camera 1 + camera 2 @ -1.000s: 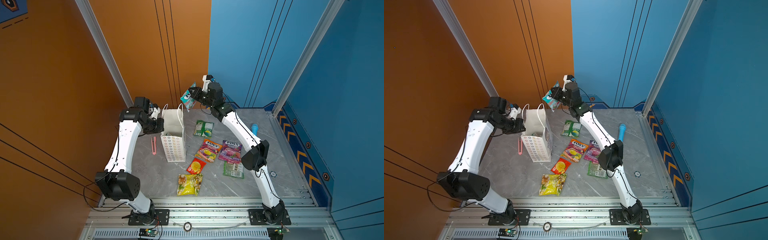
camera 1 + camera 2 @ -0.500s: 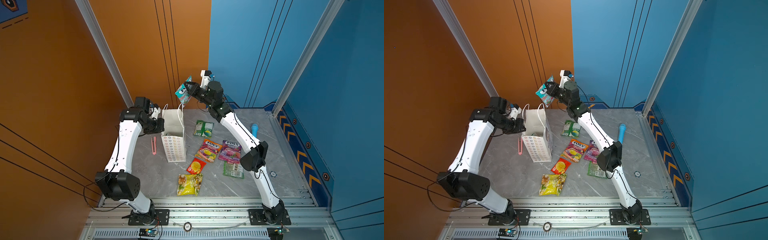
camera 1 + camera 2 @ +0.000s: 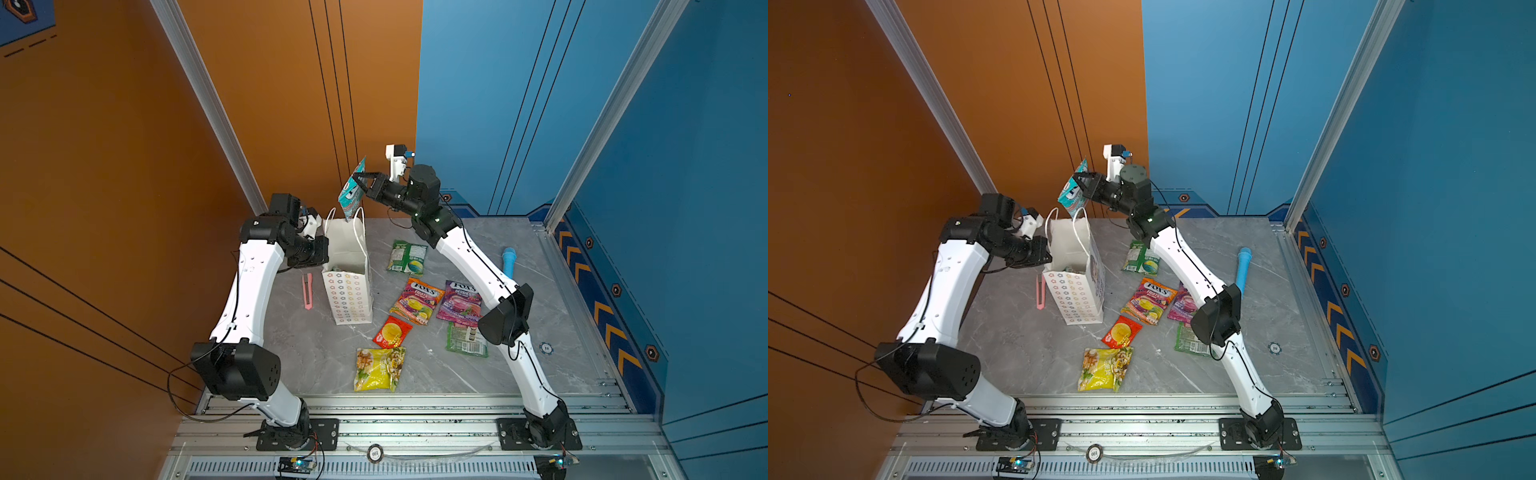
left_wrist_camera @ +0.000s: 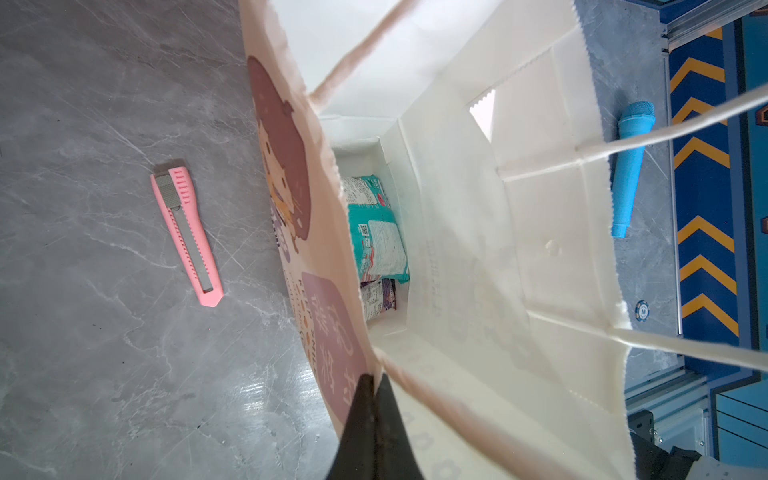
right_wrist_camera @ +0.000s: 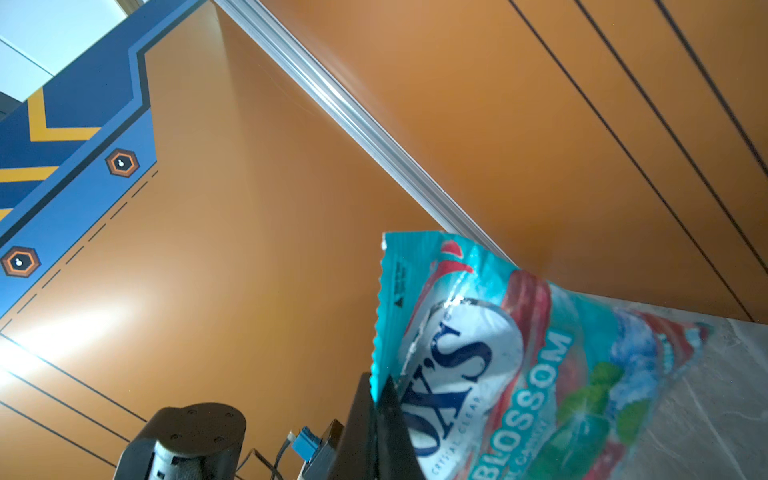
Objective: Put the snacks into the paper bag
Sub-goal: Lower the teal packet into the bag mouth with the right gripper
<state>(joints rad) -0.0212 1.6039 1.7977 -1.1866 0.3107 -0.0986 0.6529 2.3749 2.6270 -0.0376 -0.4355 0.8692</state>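
Right jaws gripping teal packet [image 3: 351,200], arm [image 3: 465,253] raised

The counter [image 3: 436,374] looks like grey marbled stone, smooth with a soft shine; the paper bag [image 3: 349,299] is matt white paper with cord handles [image 4: 582,151]; the teal packet [image 5: 540,374] is glossy crinkled film; the pink knife [image 4: 187,232] is smooth plastic with a metal blade.
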